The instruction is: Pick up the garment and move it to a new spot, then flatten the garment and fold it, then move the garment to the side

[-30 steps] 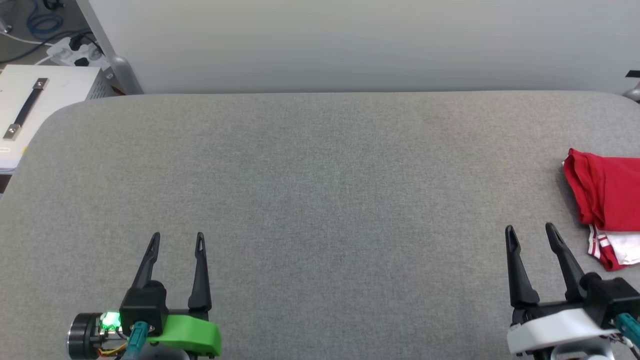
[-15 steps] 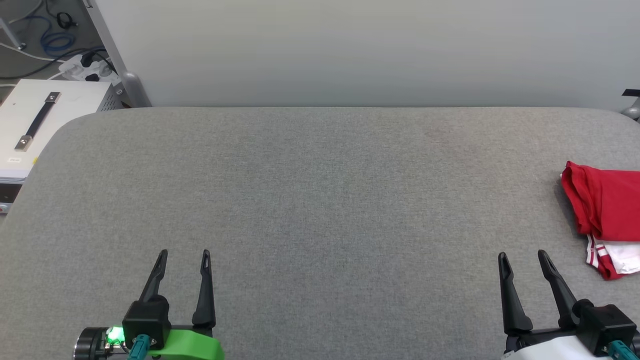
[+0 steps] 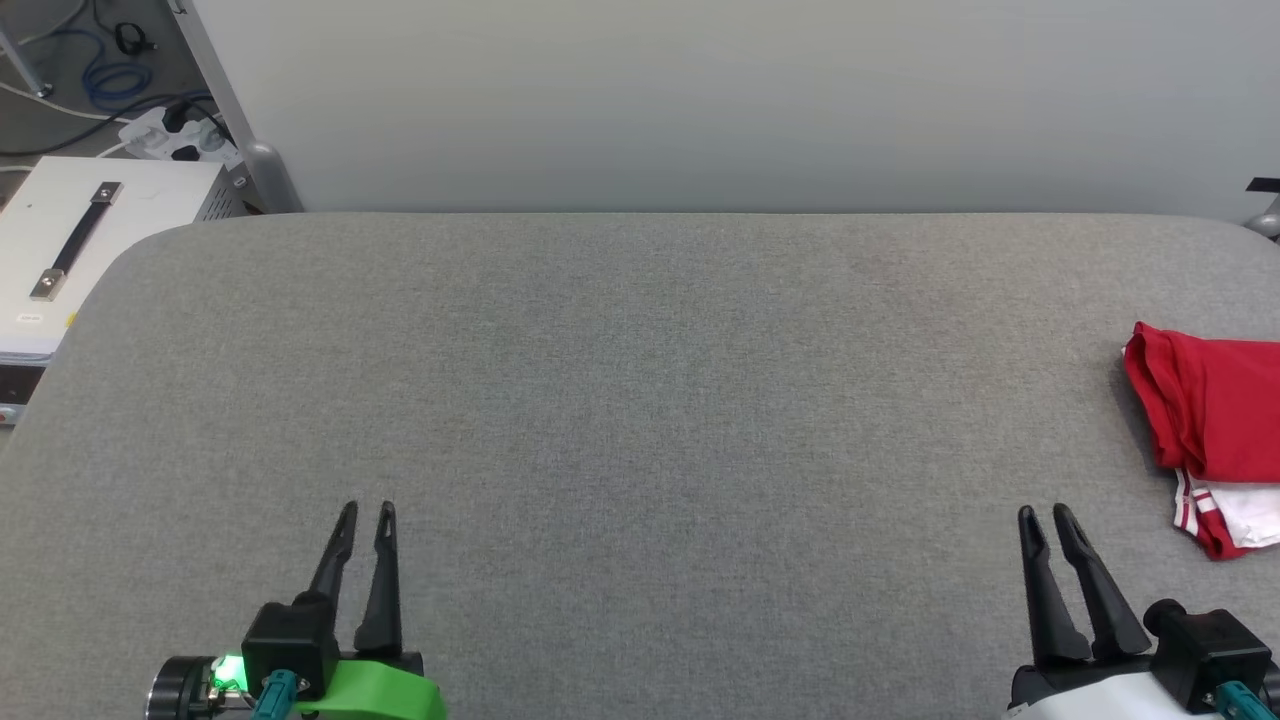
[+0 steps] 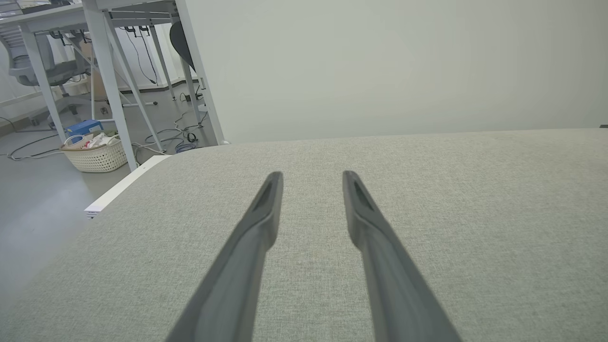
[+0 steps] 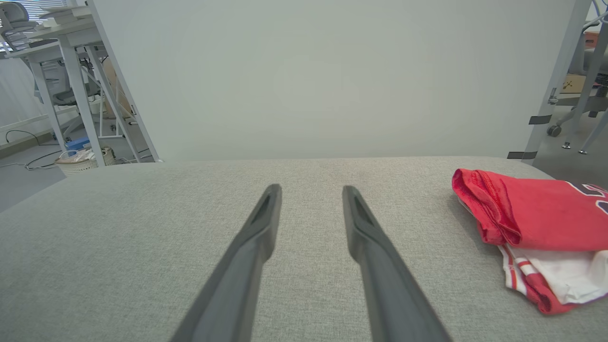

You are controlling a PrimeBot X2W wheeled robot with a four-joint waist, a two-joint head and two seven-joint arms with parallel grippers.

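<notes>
Two empty grippers at a grey counter [image 3: 640,400].
The left gripper [image 3: 367,508] and right gripper [image 3: 1043,512] show jaws slightly apart; the garment [image 3: 1215,410] lies folded at the counter's right edge, untouched.

Bright, even light, faint shadows. My wrist views bow at edges; fingers [image 4: 228,294] soften toward 6 o'clock, maybe defocus.
</notes>
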